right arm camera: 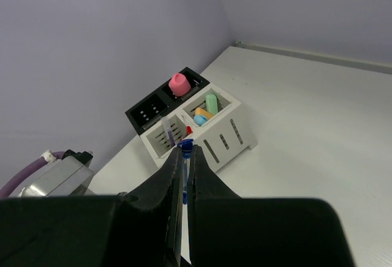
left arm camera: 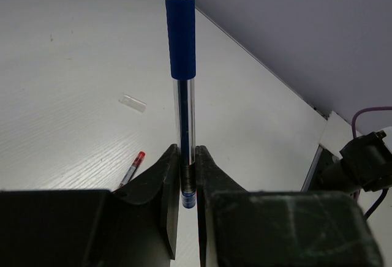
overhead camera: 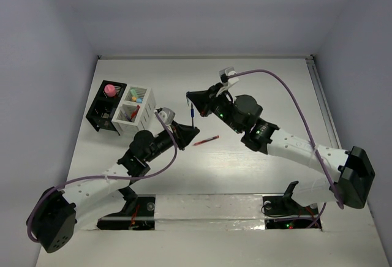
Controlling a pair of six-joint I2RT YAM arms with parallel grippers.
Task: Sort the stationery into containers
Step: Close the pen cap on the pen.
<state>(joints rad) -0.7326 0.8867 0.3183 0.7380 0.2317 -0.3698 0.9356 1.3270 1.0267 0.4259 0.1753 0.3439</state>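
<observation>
**Item 1, blue pen** (left arm camera: pixel 180 40): you are holding it off the tabletop over the middle of the table, standing roughly upright.
- Your left gripper (left arm camera: pixel 187 152) is pinching its lower end, with the jaws drawn tight on the clear barrel.
- Your right gripper (right arm camera: pixel 185 152) is sitting at its upper end. The jaws are narrow and the pen's blue is showing in the slit between them.

**Item 2, red pen** (overhead camera: pixel 206 140): it is lying flat near the middle of the table, just beside the left gripper on the right-edge side, with neither arm touching it.

**Item 3, small clear piece** (left arm camera: pixel 133 103): it is lying on the bare tabletop near the red pen. It is too small to tell what it is.

**Item 4, black box** (overhead camera: pixel 98 117): it is sitting by the left edge, toward the far-left corner. A pink-topped piece (overhead camera: pixel 110 89) is standing in its far compartment.

**Item 5, white box** (right arm camera: pixel 229 138): it is sitting against the black box on the side facing the right edge.
- The far compartment is carrying a mint green piece (right arm camera: pixel 211 103), an orange piece (right arm camera: pixel 204 113) and a pale blue piece (right arm camera: pixel 199 120).
- The near compartment is carrying a second red pen (overhead camera: pixel 131 114) and a clear-barrelled pen (right arm camera: pixel 166 131), both leaning.
</observation>
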